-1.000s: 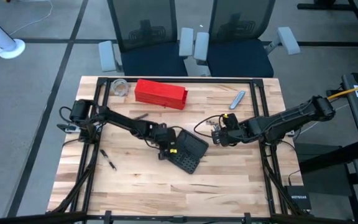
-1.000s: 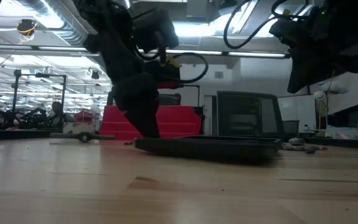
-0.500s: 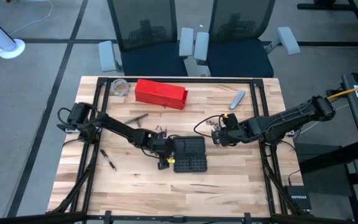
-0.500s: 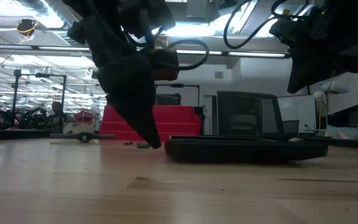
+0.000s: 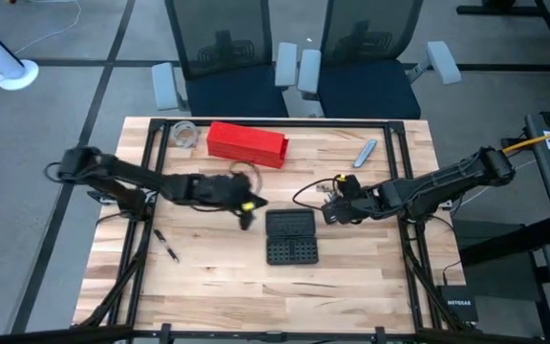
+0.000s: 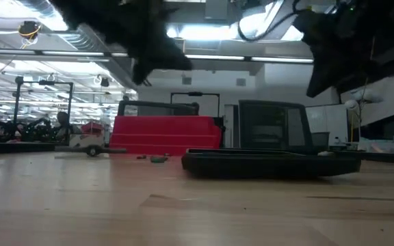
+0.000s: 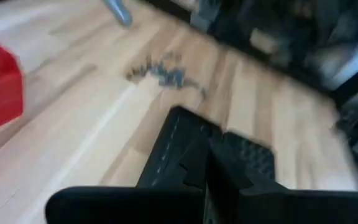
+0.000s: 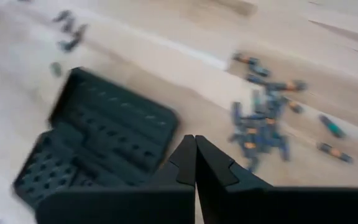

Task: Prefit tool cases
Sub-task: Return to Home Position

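Left claw (image 5: 247, 207) I read as closed and empty, raised above the worktop (image 5: 351, 287), tool case (image 5: 290, 237) lay open flat at mid-worktop between the claws, right claw (image 5: 328, 211) closed, empty, raised beside it.

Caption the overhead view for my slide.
Open black tool case lies flat on the table, left gripper and right gripper off either side, red box beyond.

Wooden table (image 5: 351, 287), slatted top. Reference: red box (image 5: 246, 143), lying near the far edge.
- Clear round container (image 5: 183, 135): just beside the box, left-arm side.
- Grey tool (image 5: 365, 151): right-arm side, apart.
- Open black tool case (image 5: 290, 237): flat, well apart, toward the near edge.
- Loose bits (image 8: 263, 121): scattered, right-arm side.
- Small dark pieces (image 5: 165, 244): well apart, left-arm side.
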`<state>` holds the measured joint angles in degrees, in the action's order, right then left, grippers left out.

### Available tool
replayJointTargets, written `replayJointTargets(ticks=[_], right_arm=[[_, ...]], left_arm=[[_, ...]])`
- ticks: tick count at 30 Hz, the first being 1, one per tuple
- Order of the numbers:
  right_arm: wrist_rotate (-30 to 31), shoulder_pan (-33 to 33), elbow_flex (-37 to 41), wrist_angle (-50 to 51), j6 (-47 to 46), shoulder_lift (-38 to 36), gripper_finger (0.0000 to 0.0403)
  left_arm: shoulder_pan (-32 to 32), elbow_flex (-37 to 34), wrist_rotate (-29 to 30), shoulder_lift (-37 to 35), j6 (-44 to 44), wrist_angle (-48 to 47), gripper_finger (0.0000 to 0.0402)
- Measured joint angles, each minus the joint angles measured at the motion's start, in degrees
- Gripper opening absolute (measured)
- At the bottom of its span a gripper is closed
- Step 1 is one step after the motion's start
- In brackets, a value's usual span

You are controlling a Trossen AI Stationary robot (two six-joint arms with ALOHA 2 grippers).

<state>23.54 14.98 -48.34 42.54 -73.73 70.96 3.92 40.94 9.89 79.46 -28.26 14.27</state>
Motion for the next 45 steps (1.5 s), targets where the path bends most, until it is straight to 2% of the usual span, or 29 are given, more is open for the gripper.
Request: replayJointTargets(ticks=[3,7,14,18,23,26,31,34,38,42,45], right_arm=[[-0.68,0.0,0.0,-3.77,2.99,-0.25,0.0],[0.13,0.03,-0.04,-9.46,3.64,-1.62,0.0],[13.7,0.42,-0.07,-12.27,3.47,-7.47,0.0],[20.21,0.48,0.29,-10.95,5.45,-11.06,0.0],[28.02,3.7,4.94,-11.95,11.4,-16.58,0.0],[30.66,8.01,11.79,-12.94,11.14,-21.92,0.0],[35.9,16.46,26.71,-25.6,13.75,-32.71,0.0],[33.41,18.6,36.48,-40.35,22.9,-37.7,0.0],[21.3,16.11,47.13,-62.28,42.32,-41.53,0.0],[6.07,10.42,47.59,-64.87,64.16,-41.7,0.0],[-1.23,4.82,47.54,-63.37,68.52,-41.6,0.0]], left_arm=[[-0.03,-10.99,0.12,-7.43,-1.37,12.59,0.0],[-1.04,-22.59,-0.28,-14.84,-1.02,20.59,0.0],[-1.72,-40.41,-2.9,-20.85,-1.79,38.84,0.0],[-1.0,-40.32,-6.25,-21.69,0.21,37.65,0.0],[-2.05,-40.37,-5.2,-21.69,3.29,37.44,0.0],[-3.87,-40.41,-4.85,-21.74,3.28,37.06,0.0],[-5.72,-40.41,-4.63,-21.61,7.52,36.87,0.0],[-6.11,-40.41,-1.57,-21.61,10.4,36.35,0.0],[-6.38,-40.41,4.52,-21.61,10.91,35.25,0.0],[-6.4,-40.41,6.25,-21.69,11.49,34.78,0.0],[-6.4,-40.41,6.32,-21.7,12.29,33.17,0.0]])
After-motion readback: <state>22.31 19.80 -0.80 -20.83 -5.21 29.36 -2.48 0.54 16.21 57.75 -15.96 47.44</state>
